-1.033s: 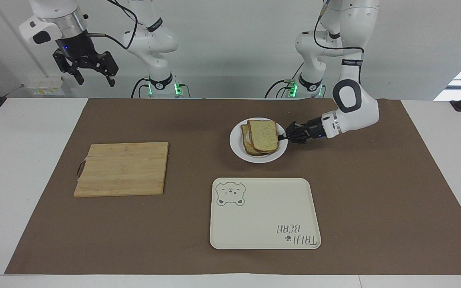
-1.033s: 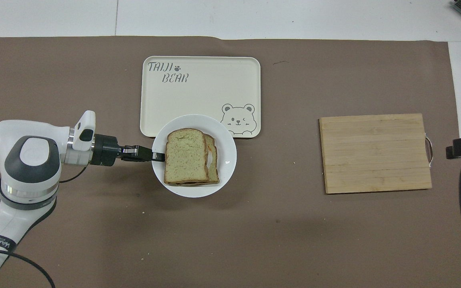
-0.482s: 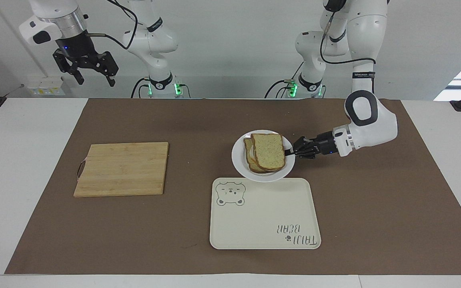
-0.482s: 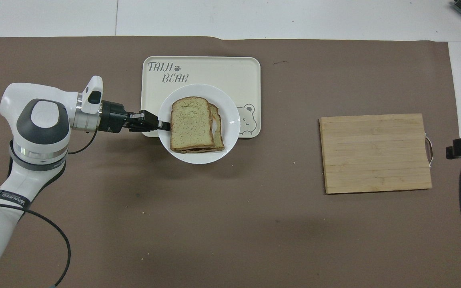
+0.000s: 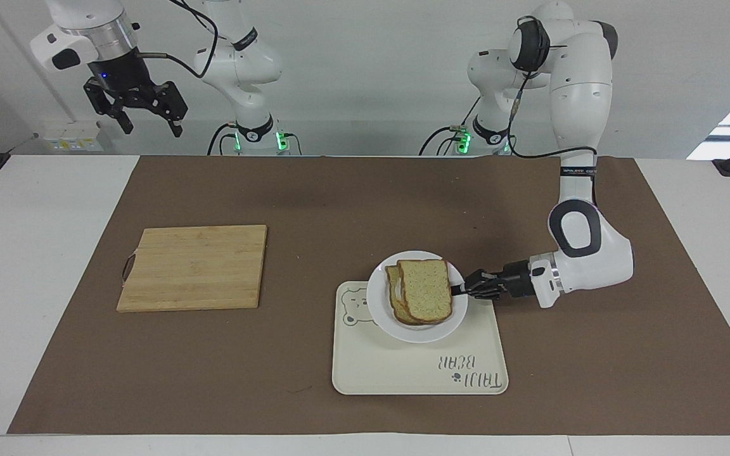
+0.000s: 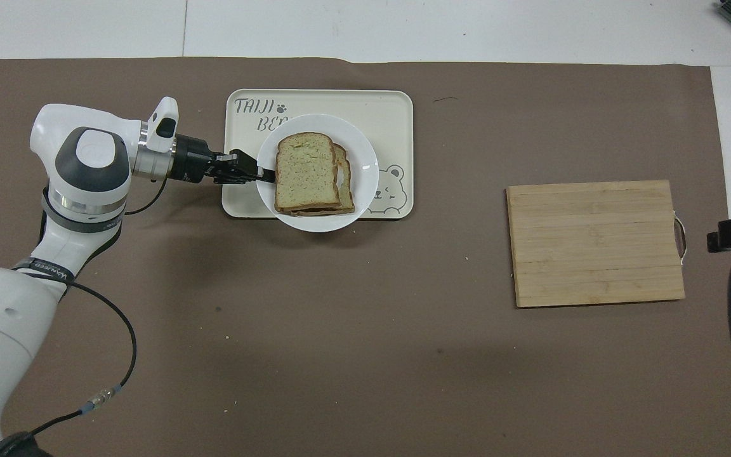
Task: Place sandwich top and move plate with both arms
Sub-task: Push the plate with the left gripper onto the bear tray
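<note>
Left gripper (image 5: 458, 291) clamped on plate (image 5: 383, 313) rim (forearm level); right gripper (image 5: 143, 117) raised, open.

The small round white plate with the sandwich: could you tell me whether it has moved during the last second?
Yes: the small round white plate moved away from the robots, onto the cream bear tray.

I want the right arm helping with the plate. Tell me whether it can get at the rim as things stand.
Probably yes. The right gripper hangs open, high over its own end of the table. The plate, carried over the tray by the left gripper, shows a bare rim facing the cutting board, with nothing between.
</note>
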{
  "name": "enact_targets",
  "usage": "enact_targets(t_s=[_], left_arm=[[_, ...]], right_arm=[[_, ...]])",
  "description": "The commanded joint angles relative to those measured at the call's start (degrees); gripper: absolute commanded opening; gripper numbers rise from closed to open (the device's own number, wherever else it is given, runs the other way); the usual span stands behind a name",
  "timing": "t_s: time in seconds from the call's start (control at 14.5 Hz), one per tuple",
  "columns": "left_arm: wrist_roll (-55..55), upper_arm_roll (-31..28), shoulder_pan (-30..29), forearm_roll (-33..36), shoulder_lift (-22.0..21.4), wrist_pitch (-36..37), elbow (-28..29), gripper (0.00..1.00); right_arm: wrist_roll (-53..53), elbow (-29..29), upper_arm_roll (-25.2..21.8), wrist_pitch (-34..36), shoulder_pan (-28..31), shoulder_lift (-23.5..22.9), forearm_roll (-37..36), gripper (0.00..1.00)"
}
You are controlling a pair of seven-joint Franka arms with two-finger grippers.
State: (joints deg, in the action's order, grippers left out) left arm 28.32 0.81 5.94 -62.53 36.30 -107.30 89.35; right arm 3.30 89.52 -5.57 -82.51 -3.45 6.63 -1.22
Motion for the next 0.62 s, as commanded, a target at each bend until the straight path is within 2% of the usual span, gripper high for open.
enact_targets(t_s=[0.0, 0.34, 0.55], left_arm=[[-1.0, 2.0, -1.5, 0.9, 2.2, 1.0, -3.6, 0.00], [-0.6, 2.6, -1.6, -0.3, 6.0, 0.1, -6.2, 0.00], [-0.6, 2.6, -1.0, -1.2, 6.2, -2.4, -6.1, 0.00]], right_arm=[[-1.1, -0.1, 0.0, 0.8, 0.3, 0.5, 0.7, 1.00], [-1.1, -0.1, 0.0, 0.8, 0.3, 0.5, 0.7, 1.00], [-1.1, -0.1, 0.0, 0.8, 0.3, 0.5, 0.7, 1.00]])
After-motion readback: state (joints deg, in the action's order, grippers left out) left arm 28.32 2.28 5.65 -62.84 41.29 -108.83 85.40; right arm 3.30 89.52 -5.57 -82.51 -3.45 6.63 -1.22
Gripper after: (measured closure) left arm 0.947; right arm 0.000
